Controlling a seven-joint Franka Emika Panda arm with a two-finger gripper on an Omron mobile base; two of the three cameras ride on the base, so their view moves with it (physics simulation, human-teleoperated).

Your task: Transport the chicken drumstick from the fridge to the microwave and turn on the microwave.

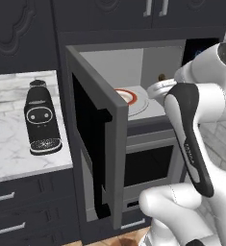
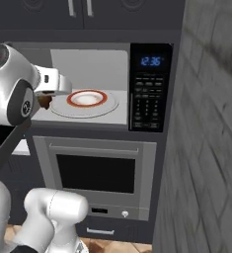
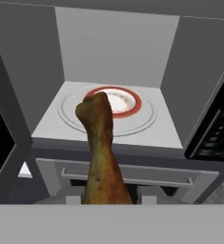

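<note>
Drumstick (image 3: 100, 147), golden-brown: nearest the hand camera, thick end forward, gripped in the jaws of the gripper (image 3: 106, 200) and held before the open microwave (image 2: 147, 89), not yet inside. Microwave cavity: holds a round glass turntable (image 3: 144, 119) carrying a white plate with a red rim (image 3: 127, 100). Door (image 1: 107, 144): swung wide to the left. Bench (image 1: 8, 139): bears a black coffee machine (image 1: 40, 120).
</note>
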